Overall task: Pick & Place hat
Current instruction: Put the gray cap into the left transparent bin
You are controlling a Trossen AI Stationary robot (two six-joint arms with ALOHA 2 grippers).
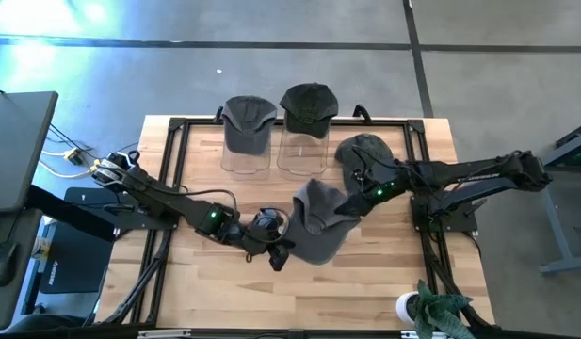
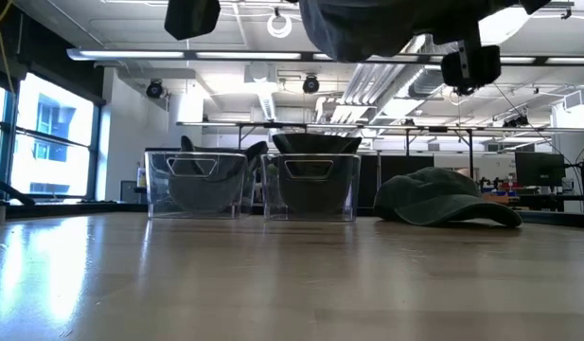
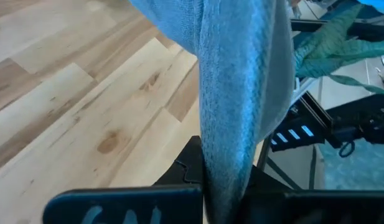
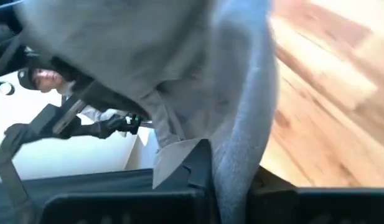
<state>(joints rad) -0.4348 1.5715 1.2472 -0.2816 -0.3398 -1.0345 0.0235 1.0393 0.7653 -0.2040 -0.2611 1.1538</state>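
On the high view, the left arm reaches in from nine o'clock toward the table's middle, and the left gripper (image 1: 279, 252) is pinched shut on the lower left rim of a grey cap (image 1: 318, 221). In the left wrist view that gripper (image 3: 220, 196) has a fold of the cap's fabric (image 3: 241, 81) pressed between its dark fingers, with the wooden table (image 3: 73, 93) below.

The cap hangs off the table between the two grippers, at about the table's centre; in the low view only its dark underside (image 2: 386, 24) shows at the top edge, clear of the tabletop (image 2: 273, 284).

At twelve o'clock from the held cap stand two clear containers side by side. The left container (image 1: 246, 151) carries a grey cap (image 1: 250, 113) on top; the right container (image 1: 302, 151) carries a darker cap (image 1: 309, 104).

At about one o'clock from the held cap, a dark green cap (image 1: 365, 151) lies flat on the table, just beside the right container.

The right arm comes in from three o'clock, and the right gripper (image 1: 351, 201) is closed on the held cap's upper right edge. The right wrist view shows its gripper (image 4: 232, 186) with grey cloth (image 4: 179, 56) clamped between the fingers.

A green plant (image 1: 445, 311) sits near the table's five o'clock corner.
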